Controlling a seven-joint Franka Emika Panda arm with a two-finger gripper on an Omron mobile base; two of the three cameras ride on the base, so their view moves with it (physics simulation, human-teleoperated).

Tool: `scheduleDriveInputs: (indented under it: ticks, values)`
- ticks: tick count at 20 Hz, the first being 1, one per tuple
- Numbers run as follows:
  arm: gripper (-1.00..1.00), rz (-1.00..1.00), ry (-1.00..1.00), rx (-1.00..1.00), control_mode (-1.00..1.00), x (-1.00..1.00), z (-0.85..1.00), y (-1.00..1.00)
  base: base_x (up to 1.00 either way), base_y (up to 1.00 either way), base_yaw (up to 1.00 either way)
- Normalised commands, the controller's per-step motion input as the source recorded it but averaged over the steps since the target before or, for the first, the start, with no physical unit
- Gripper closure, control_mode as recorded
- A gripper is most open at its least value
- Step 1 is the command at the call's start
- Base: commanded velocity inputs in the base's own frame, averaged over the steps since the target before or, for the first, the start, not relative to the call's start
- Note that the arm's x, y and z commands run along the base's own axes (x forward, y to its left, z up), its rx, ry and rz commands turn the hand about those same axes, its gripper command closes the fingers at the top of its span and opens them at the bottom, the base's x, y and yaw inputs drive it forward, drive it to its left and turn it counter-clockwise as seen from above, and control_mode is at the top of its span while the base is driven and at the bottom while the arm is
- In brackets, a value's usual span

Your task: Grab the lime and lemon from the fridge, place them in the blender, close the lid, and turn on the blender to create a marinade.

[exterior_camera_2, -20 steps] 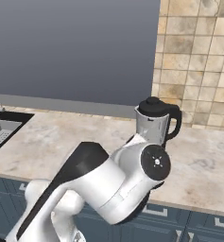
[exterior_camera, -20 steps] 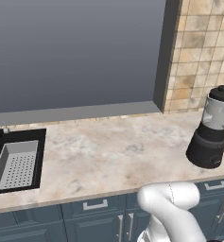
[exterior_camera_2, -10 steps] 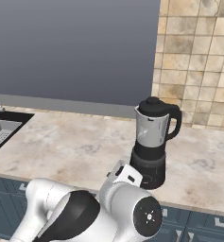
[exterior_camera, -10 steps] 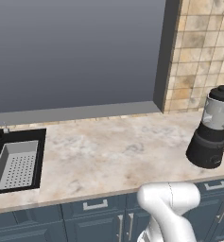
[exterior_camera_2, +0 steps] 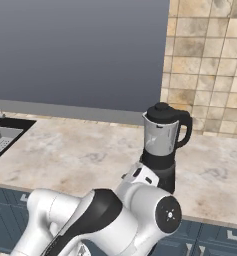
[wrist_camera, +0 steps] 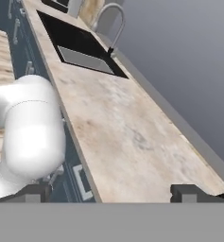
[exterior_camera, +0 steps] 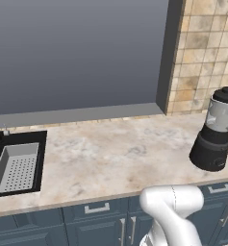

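The blender point(exterior_camera: 215, 132) stands on the marble counter point(exterior_camera: 110, 153) at the right, by the tiled wall; it has a black base and a clear jar. Its black lid point(exterior_camera: 227, 93) sits on top of the jar. From the other side the blender point(exterior_camera_2: 162, 145) rises just behind my folded arm, lid point(exterior_camera_2: 161, 109) on. My gripper point(wrist_camera: 111, 193) is open with nothing between its tips, low at the counter's front edge and looking along the counter toward the sink. The lime, the lemon and the fridge are out of view.
A black sink point(exterior_camera: 17, 166) with a grey basket is set into the counter at the left, and its curved faucet point(wrist_camera: 108, 21) stands behind it. Blue cabinet drawers point(exterior_camera: 98, 216) run under the counter. A tiled wall point(exterior_camera: 207, 48) backs the blender.
In the right base view my arm has swung down and rolled over, uncovering the blender it was partly hiding. The blender and the counter have stayed put.
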Motion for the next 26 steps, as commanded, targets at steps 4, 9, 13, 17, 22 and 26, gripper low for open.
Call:
scheduleDriveInputs:
  ticks: [4,9,13,17,22,26]
  values:
    - [-1.0,0.0,0.0,0.0,-1.0,0.34,-0.26,-0.25,0.0,0.0,0.0]
    - [-1.0,0.0,0.0,0.0,-1.0,0.14,-0.32,-0.27,0.0,0.0,0.0]
    - [-1.0,0.0,0.0,0.0,-1.0,0.19,-0.22,-0.17,0.0,0.0,0.0]
    - [-1.0,0.0,0.0,0.0,-1.0,0.2,-0.18,-0.16,0.0,0.0,0.0]
    - [-1.0,0.0,0.0,0.0,-1.0,0.12,-0.16,-0.12,0.0,0.0,0.0]
    - [-1.0,0.0,-0.03,0.0,-1.0,0.0,-0.06,0.0,0.0,0.0,0.0]
